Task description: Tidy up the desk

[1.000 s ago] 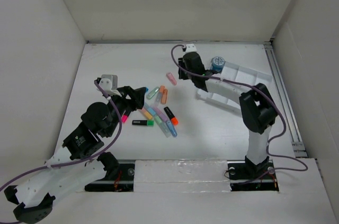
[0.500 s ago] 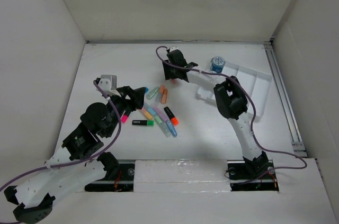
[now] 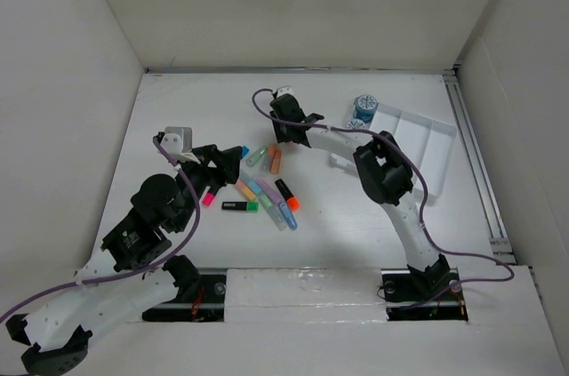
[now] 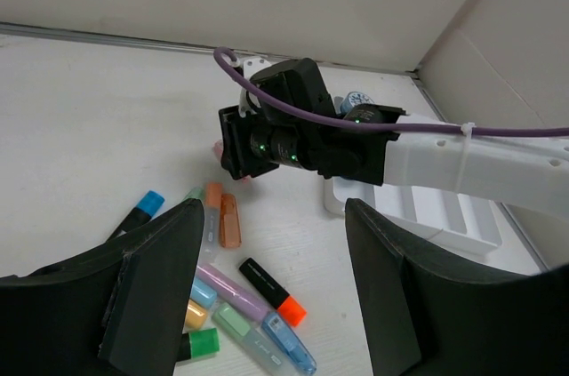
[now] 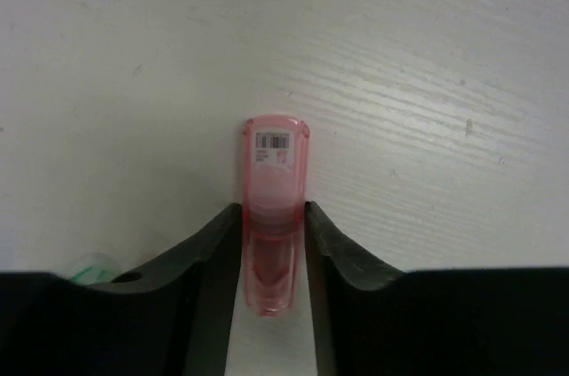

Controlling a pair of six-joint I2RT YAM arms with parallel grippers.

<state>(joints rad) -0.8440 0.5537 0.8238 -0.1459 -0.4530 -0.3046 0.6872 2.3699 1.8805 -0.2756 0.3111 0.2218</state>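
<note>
On the white desk [image 3: 178, 109], a translucent pink highlighter [image 5: 274, 207] lies between my right gripper's [image 5: 274, 243] two fingers, which touch both of its sides. In the top view the right gripper [image 3: 284, 131] is low over the desk, left of the tray. My left gripper [image 3: 227, 161] is open and empty, hovering at the left edge of a loose pile of highlighters [image 3: 267, 189]. In the left wrist view the left gripper [image 4: 274, 212] looks over the pile at the right gripper [image 4: 244, 145].
A white compartmented tray [image 3: 427, 140] sits at the back right with a blue tape roll [image 3: 365, 108] at its left corner. The pile includes a black marker with an orange cap [image 3: 286, 194], one with a green cap [image 3: 240, 206] and two orange highlighters [image 3: 275, 160].
My right arm swung left from beside the tray to the pink highlighter and came down around it. The left arm barely moved.
</note>
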